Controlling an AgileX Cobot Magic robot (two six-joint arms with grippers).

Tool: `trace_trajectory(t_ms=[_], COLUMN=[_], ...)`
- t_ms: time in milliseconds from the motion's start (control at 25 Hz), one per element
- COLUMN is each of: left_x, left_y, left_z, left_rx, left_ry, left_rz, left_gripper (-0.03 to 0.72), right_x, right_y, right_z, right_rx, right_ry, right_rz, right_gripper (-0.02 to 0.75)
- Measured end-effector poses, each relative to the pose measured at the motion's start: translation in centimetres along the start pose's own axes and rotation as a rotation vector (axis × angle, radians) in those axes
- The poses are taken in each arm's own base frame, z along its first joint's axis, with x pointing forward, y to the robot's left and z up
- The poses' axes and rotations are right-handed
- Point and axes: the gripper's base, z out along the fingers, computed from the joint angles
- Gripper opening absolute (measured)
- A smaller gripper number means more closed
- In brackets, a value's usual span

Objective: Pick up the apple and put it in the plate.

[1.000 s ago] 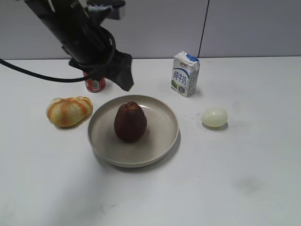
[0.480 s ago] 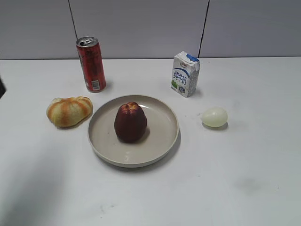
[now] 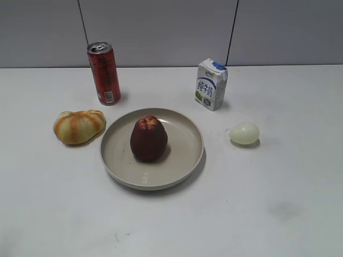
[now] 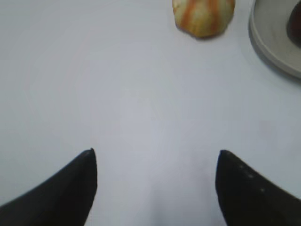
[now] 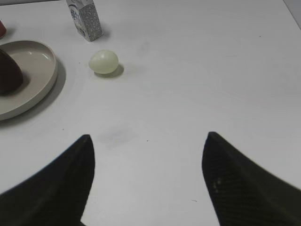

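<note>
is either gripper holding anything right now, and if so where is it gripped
Nothing is held. The left gripper and the right gripper are both open over bare table, and the apple sits free in the plate.

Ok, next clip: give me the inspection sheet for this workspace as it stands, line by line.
Surface: white table, faint scuff marks, otherwise bare around the objects.
Job's things: apple stands upright inside the plate, slightly left of centre; placement looks done.
Clutter: striped bun left of the plate, red can behind it, milk carton behind right, pale egg right of the plate. None touches the plate.
Grippers: left claw open, empty, over bare table short of the bun; right claw open, empty, short of the egg. Neither appears in the exterior view.
Cables: nothing seen.
Surroundings: grey panelled wall behind the table.
</note>
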Motion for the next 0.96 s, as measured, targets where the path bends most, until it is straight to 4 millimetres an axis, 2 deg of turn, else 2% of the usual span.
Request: trace_trajectory(t_ms=[160,240,720,960], left_x=[3.2,4.0,4.6,5.9], left_y=[-0.4,-0.5,-0.6,-0.8], left_z=[-1.2,-1.6,-2.1,-3.4], left_rx=[-0.022,-0.028,-0.034,-0.067], left_ry=[-0.15,-0.192,-0.234,-0.35], left_rz=[0.004,0.005,0.007,-0.003], left_gripper=[0.594,0.594,0.589,0.589], right_x=[0.0,0.0,0.0,0.0], right_y=[0.0,0.0,0.0,0.0], right_z=[0.0,0.0,0.0,0.0], right_rx=[0.0,0.0,0.0,0.0], right_ry=[0.0,0.0,0.0,0.0], right_rz=[0.0,0.0,0.0,0.0], right_gripper=[0.571,0.571,0.571,0.571])
